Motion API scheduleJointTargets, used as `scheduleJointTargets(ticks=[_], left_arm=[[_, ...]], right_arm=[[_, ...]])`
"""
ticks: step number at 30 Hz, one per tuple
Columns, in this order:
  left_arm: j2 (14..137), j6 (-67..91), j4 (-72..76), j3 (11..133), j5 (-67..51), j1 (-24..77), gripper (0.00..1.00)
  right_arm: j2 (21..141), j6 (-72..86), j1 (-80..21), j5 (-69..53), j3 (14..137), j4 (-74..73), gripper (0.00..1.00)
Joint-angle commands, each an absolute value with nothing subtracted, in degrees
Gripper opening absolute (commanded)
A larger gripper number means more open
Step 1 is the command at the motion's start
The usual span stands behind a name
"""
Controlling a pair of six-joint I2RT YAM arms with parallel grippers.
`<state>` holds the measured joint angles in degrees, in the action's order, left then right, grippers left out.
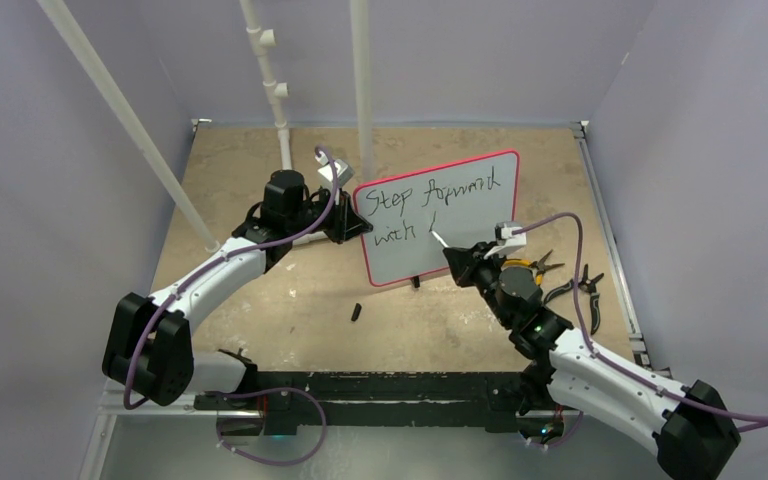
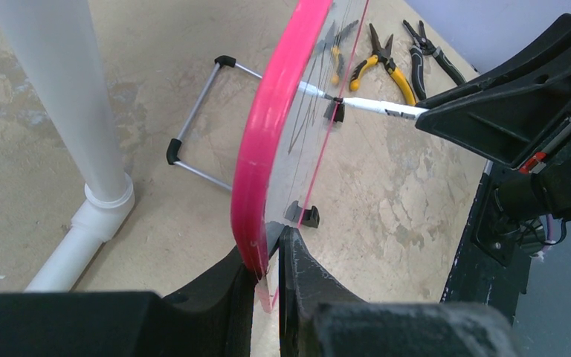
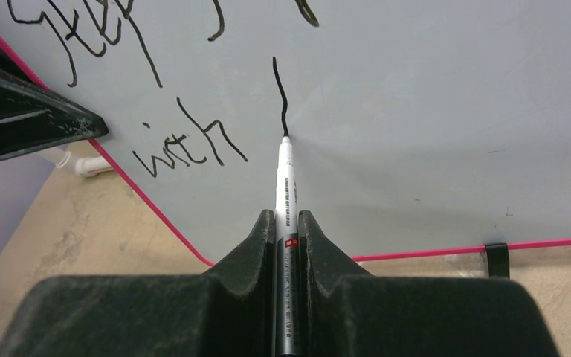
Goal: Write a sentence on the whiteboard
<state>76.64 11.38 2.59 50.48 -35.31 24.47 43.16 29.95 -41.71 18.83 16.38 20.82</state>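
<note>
The whiteboard stands tilted near the table's middle, its pink-red frame seen edge-on in the left wrist view. My left gripper is shut on the board's left edge. The sentence reads "Step forward" on top, and below it "with" plus one fresh vertical stroke. My right gripper is shut on a slim white and silver marker. The marker's tip touches the board at the foot of that stroke.
Several pliers and cutters lie on the table right of the board. A small black cap lies in front of it. White pipes rise behind. A wire stand leg rests behind the board.
</note>
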Motion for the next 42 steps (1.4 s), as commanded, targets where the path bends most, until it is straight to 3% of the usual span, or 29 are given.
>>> scheduleJointTargets(ticks=[1, 20, 42], left_arm=[[76.9, 10.9, -1.8, 50.1, -32.9, 25.3, 0.0], [77.3, 10.9, -1.8, 50.1, -32.8, 25.3, 0.0], [77.2, 10.9, -1.8, 50.2, -32.9, 25.3, 0.0]], right_arm=[[41.5, 29.0, -41.7, 22.1, 16.9, 23.7, 0.0], [43.9, 27.8, -41.7, 22.4, 17.2, 27.3, 0.0], [42.4, 31.2, -41.7, 24.7, 15.5, 21.1, 0.0]])
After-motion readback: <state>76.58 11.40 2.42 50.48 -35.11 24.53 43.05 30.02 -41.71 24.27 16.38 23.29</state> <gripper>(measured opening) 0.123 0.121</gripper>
